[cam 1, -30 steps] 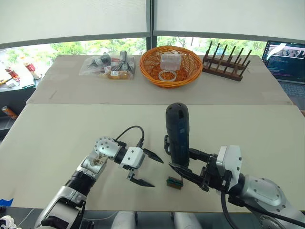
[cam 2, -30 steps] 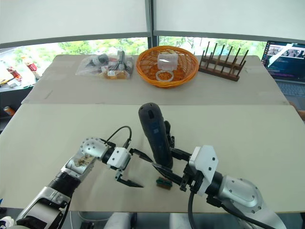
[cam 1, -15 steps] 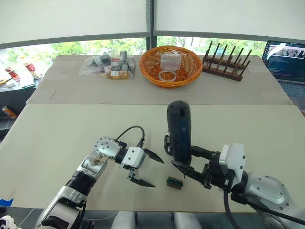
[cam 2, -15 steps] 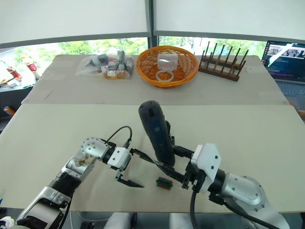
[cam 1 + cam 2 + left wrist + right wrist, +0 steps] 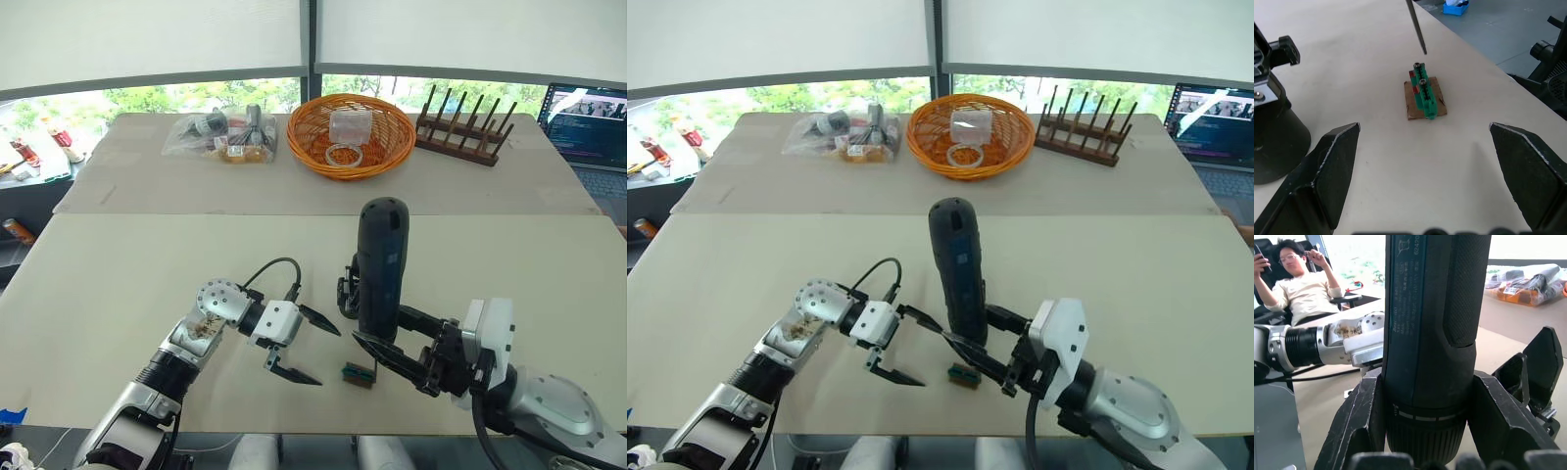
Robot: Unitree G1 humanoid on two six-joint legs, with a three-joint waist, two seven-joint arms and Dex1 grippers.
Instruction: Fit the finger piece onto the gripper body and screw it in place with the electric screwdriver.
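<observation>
The right gripper (image 5: pixel 392 350) is clenching the electric screwdriver (image 5: pixel 380 266) low on its barrel, both black fingers (image 5: pixel 1359 423) pressing against its sides, and is holding the tool nearly upright near the front edge of the table (image 5: pixel 118 274), rounded end up. In the left wrist view its thin metal bit (image 5: pixel 1416 25) is pointing down just above the small green-and-black block (image 5: pixel 1424 93), not touching it. That block is lying on a brown square (image 5: pixel 1411 100) on the table, with two screw heads showing on its top.

The left gripper (image 5: pixel 299 348) is hovering just above the table beside the block, on the side toward the table's left edge, with its jaws spread wide and holding nothing; in the left wrist view the two fingers (image 5: pixel 1322 171) are standing well apart with the block between and beyond them.

The gripper body (image 5: pixel 347 292) is standing on the table just behind the screwdriver, mostly hidden by it; its round base (image 5: pixel 1273 132) is showing at the edge of the left wrist view. Whether the finger piece is on it I cannot tell.

Along the table's far edge a plastic bag of parts (image 5: pixel 220 135), an orange wicker basket (image 5: pixel 304 132) and a wooden peg rack (image 5: pixel 465 127) are sitting, with a laptop (image 5: pixel 588 122) at the far right corner. A seated person (image 5: pixel 1295 281) is showing in the right wrist view.
</observation>
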